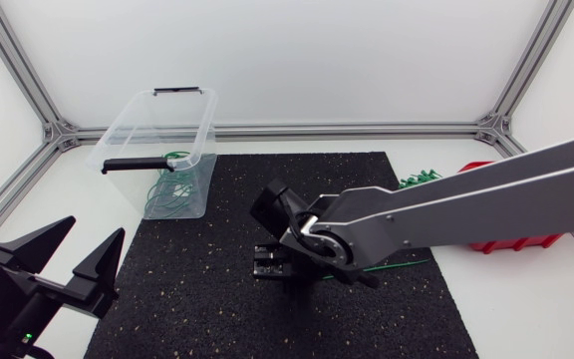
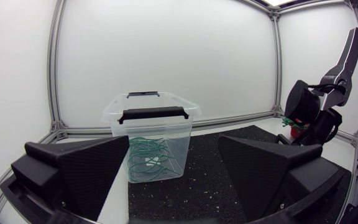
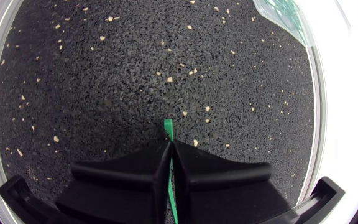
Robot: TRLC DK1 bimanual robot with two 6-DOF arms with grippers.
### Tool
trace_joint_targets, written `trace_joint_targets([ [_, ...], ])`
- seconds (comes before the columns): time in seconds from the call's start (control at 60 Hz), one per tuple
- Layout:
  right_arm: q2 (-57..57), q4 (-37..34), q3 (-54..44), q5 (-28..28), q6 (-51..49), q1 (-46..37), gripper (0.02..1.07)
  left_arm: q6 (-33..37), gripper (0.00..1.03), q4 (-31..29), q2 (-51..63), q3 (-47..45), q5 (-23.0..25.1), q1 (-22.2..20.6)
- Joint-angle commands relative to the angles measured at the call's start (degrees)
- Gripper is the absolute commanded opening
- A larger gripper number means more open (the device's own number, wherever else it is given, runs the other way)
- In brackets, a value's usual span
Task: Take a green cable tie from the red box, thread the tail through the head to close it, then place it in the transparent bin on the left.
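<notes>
My right gripper [image 3: 168, 146], low over the speckled black mat [image 3: 104, 74], pinches a green cable tie [image 3: 168, 127] with one end poking past its fingertips, apparently ready for threading, while my left gripper [image 1: 93, 234] sits spread open near the transparent bin [image 1: 118, 135].

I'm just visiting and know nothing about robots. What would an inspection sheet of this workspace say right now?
Surface: black speckled rubber mat on a white table.
Job's things: transparent plastic bin holding looped green ties; red box partly behind the right arm; one green cable tie held.
Clutter: nothing seen.
Grippers: left claw open, right claw shut on the green cable tie.
Cables: black ones at the right arm's wrist.
Surroundings: white walls on a metal frame.
</notes>
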Motion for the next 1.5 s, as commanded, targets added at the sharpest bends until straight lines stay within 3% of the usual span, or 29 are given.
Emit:
trace_joint_targets([
  [0.0, 2.8, 0.45, 0.22, -0.76, -0.55, -0.71, 0.39, 0.16, 1.0, -0.27, -0.23, -2.48, -0.13, -0.51],
  [0.033, 2.8, 0.54, -0.22, -0.93, -0.73, -0.89, 0.44, 0.16, 1.0, -0.27, -0.14, -2.48, -0.13, -0.51],
  [0.167, 1.57, 0.62, -1.27, -0.93, -1.35, -1.86, 0.47, 0.25, 1.0, -0.27, -0.23, -2.48, -0.13, -0.51],
  [0.75, -2.65, -0.17, -4.26, -5.33, -5.04, -8.97, 0.47, 1.22, 1.0, -0.09, -0.14, -2.48, -0.13, -0.25],
  [1.083, -0.1, -2.8, -2.06, -6.91, -5.04, -8.1, 0.47, 1.22, 1.0, 0.09, -0.32, -2.57, -0.13, -4.82],
  [1.483, 2.89, -7.9, 0.05, -12.89, -4.86, -9.59, 0.47, 1.13, 1.0, 0.09, -0.23, -2.57, -0.13, -5.17],
])
